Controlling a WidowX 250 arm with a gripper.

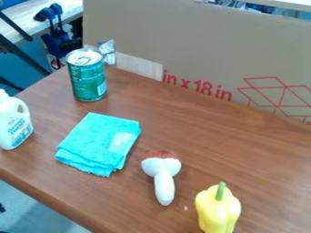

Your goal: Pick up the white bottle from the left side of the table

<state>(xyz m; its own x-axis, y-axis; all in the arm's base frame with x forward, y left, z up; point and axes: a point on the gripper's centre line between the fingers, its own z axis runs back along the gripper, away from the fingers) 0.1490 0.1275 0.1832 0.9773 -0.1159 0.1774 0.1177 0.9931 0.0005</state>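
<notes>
Nearest, a yellow pepper point(218, 211), upright on the worktop point(261, 150); might topple if bumped. Beyond, a mushroom-shaped piece point(163, 177), lying down; could roll under an off-centre pinch. Next, folded turquoise cloth point(97, 141); white bottle point(13, 124) near the edge, fall-prone if nudged; farthest, upright green can point(88, 78). Cannot tell claw state or arm pose.

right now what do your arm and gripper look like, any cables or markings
I can't make out their colours, cables or markings. Straight black bars slant down at the upper left, but I can't tell whether they belong to my arm.
</notes>
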